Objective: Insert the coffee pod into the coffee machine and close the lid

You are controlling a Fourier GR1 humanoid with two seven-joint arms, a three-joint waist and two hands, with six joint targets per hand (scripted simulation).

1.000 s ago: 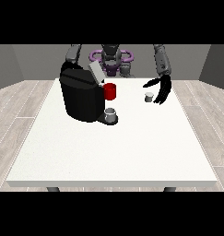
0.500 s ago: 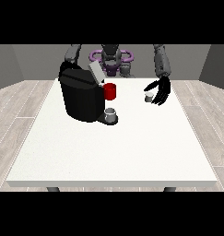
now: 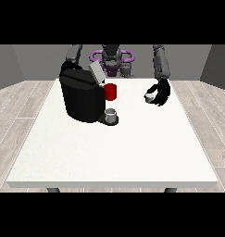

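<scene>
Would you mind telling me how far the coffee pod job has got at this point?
Early stage. The robot hand at the view's right is at the small white coffee pod, fingers curled round it, on the table. The coffee machine has its lid up. Left to do: carry the pod over, insert it, close the lid.
</scene>
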